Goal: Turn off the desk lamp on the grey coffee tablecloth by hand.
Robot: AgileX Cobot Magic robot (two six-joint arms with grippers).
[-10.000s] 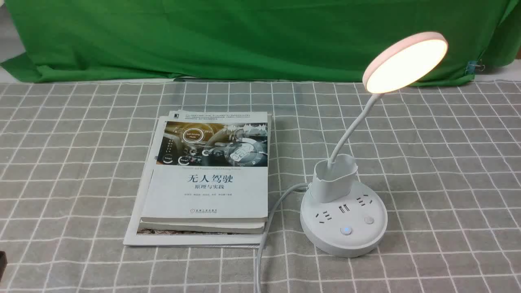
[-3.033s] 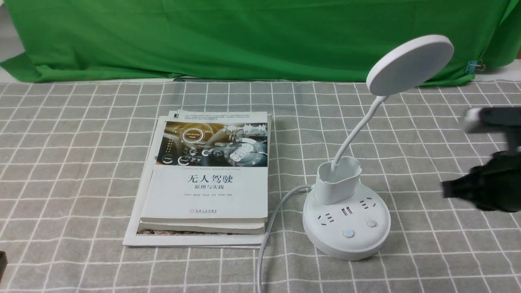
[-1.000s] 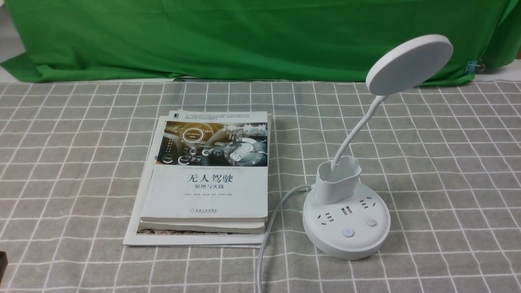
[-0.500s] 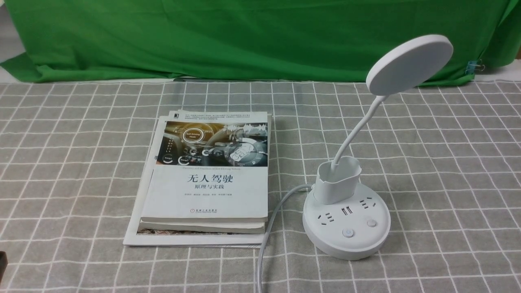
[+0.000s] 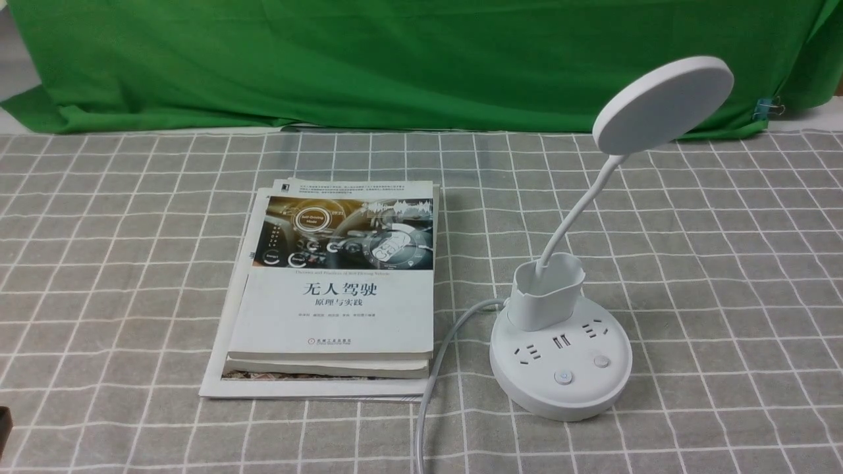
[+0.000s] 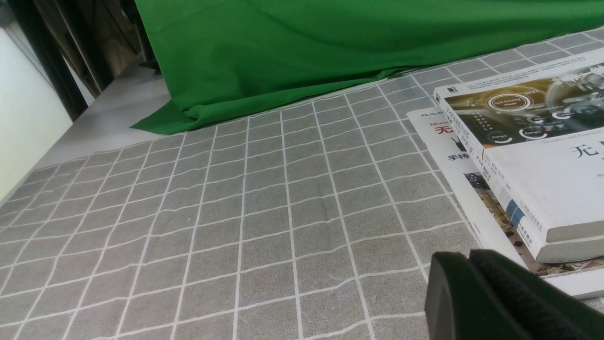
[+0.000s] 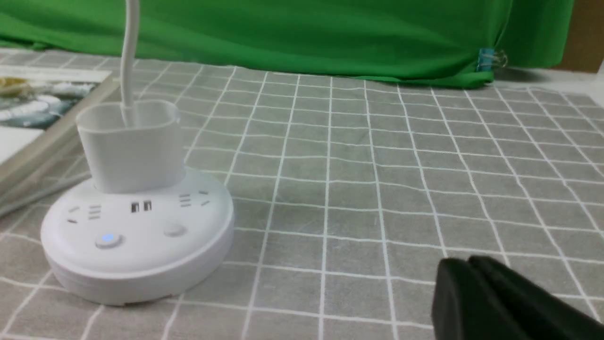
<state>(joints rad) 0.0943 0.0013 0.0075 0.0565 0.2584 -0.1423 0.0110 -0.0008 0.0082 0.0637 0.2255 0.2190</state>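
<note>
We find the desk lamp (image 5: pixel 561 355) unlit on the grey coffee tablecloth (image 5: pixel 724 263); both our grippers, left (image 6: pixel 472 264) and right (image 7: pixel 472 269), rest pressed together, holding nothing.

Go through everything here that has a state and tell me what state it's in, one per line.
Lamp: off, head dark.
Left button: glowing faint blue.
Right button: unlit.
Cup: upright; nothing but the neck shows in it.
Sockets: nothing plugged in.
Books: closed, stacked flat.
Left gripper: shut, holding nothing.
Right gripper: shut, holding nothing.
</note>
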